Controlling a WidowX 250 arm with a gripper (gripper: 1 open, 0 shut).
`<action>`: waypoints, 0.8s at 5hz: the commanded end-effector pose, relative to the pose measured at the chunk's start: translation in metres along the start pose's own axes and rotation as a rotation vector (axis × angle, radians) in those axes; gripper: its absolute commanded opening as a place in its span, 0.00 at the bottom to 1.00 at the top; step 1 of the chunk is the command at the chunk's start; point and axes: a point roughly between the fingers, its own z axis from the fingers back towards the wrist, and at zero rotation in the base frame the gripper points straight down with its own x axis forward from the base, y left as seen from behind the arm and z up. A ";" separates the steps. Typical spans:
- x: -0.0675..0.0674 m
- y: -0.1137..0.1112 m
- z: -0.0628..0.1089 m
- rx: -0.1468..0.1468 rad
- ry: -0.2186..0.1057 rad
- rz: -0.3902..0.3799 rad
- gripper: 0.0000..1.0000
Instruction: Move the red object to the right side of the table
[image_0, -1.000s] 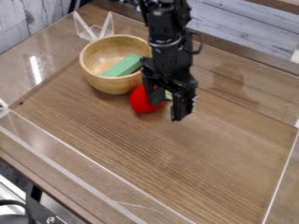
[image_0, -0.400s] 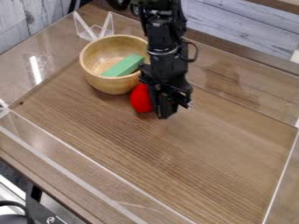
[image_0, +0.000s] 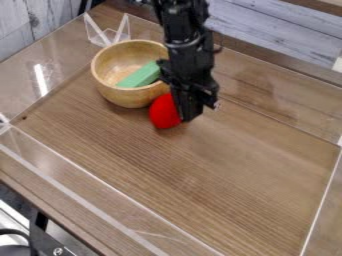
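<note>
The red object (image_0: 162, 112) lies on the wooden table (image_0: 227, 180) just in front of the bowl. My black gripper (image_0: 191, 114) points down at its right side. The fingers are closed together over the object's right edge, which hides that part of it. The red object rests at table level, touching the fingers on its right.
A tan bowl (image_0: 112, 58) holding a green piece (image_0: 139, 73) stands right behind and left of the red object. Clear plastic walls (image_0: 27, 150) border the table's front and left. Open wood surface stretches to the right and front.
The fingers, wide apart a second ago, have closed at the right side of the red object. The hand has barely shifted and the red object stays near the same spot.
</note>
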 end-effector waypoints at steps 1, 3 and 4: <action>0.021 -0.022 0.026 0.005 -0.083 -0.104 0.00; 0.036 -0.034 0.029 0.000 -0.082 -0.128 1.00; 0.026 -0.005 0.034 0.022 -0.090 -0.041 1.00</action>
